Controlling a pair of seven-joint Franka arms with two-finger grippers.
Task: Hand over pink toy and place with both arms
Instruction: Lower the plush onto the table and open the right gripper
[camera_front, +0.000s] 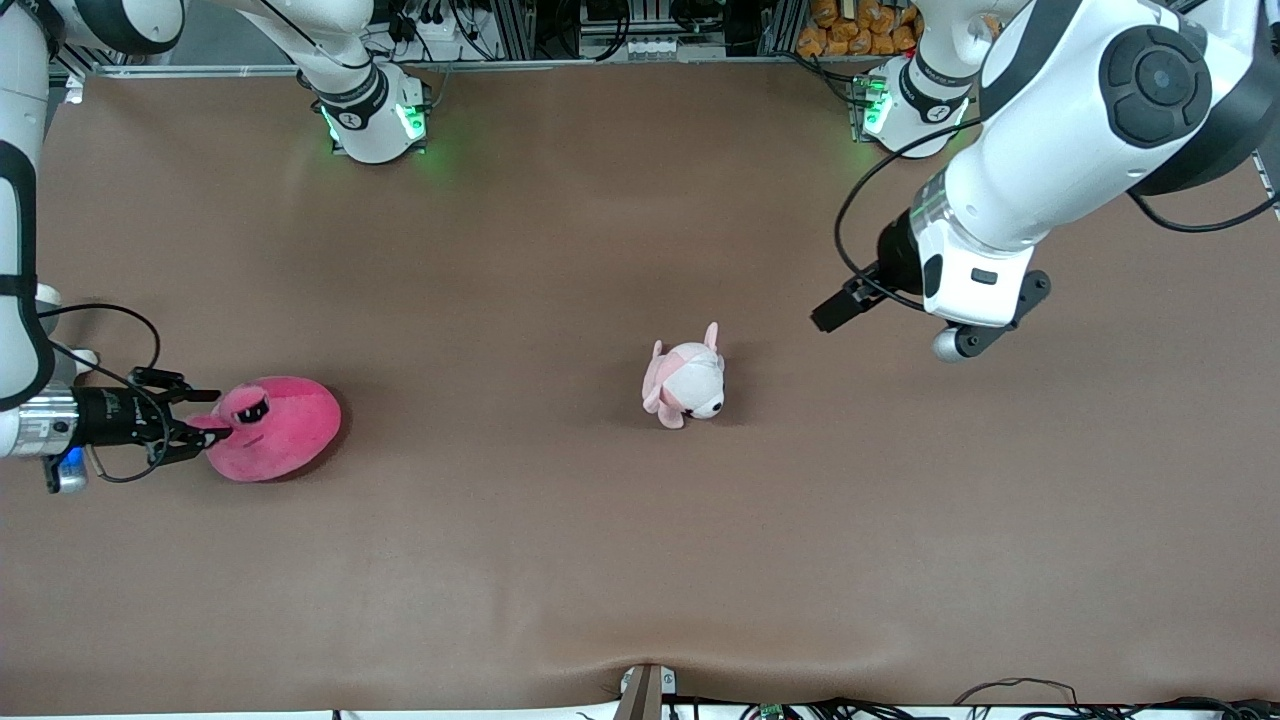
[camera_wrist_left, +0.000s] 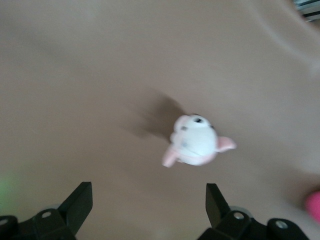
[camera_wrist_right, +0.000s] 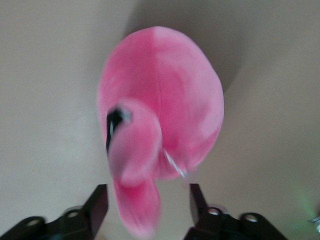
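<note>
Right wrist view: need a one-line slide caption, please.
Right gripper open around the pink toy, fingers either side of its floppy end, toy resting on the brown table.

Bright even overhead light, soft shadows, both wrist views blurred

Left wrist cam: little puppy plush seen over open jaws

A small pale pink-and-white puppy plush (camera_wrist_left: 196, 141) was seen lying on the brown table (camera_wrist_left: 90, 75), its shadow cast beside it. The left gripper (camera_wrist_left: 149, 205) was held above with fingers (camera_wrist_left: 80, 202) spread wide, nothing gripped. A hot-pink sliver (camera_wrist_left: 314, 206) was caught at the edge.
</note>
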